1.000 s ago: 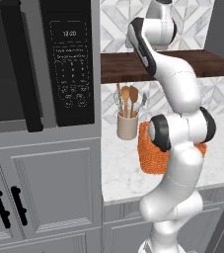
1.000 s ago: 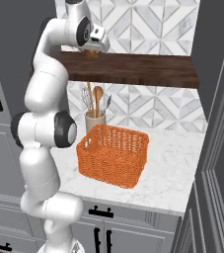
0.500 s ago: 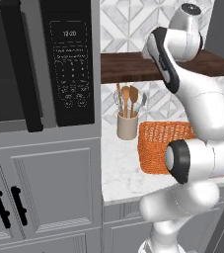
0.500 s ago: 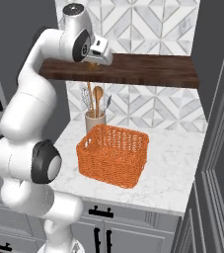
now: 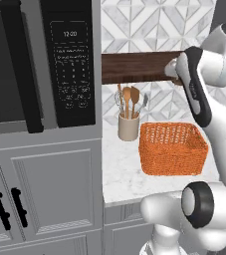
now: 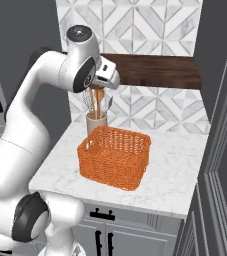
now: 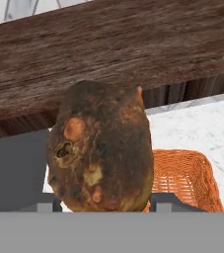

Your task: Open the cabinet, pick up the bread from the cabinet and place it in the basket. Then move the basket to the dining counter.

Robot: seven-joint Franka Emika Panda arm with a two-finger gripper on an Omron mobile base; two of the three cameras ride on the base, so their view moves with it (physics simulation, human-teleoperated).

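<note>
Bread carried in the pincer, above the basket's far side.
The pincer [image 6: 99,93] is closed on the bread [image 7: 101,148], held under the shelf [image 6: 155,70] over the table [image 6: 175,165]. The loaf looks light, stiff and crusty; grip across its middle. The basket [image 6: 114,156] looks light, best taken by its rim.

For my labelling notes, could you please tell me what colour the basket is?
The basket is orange woven wicker, clearest in the right base view.

Bread [image 7: 101,148]: rough, matt, crusty brown. Basket [image 5: 173,148]: orange woven wicker, open mesh. Shelf [image 6: 155,71]: dark grained wood. Counter [image 6: 175,167]: smooth white veined marble. Microwave [image 5: 40,62]: glossy black.
</note>
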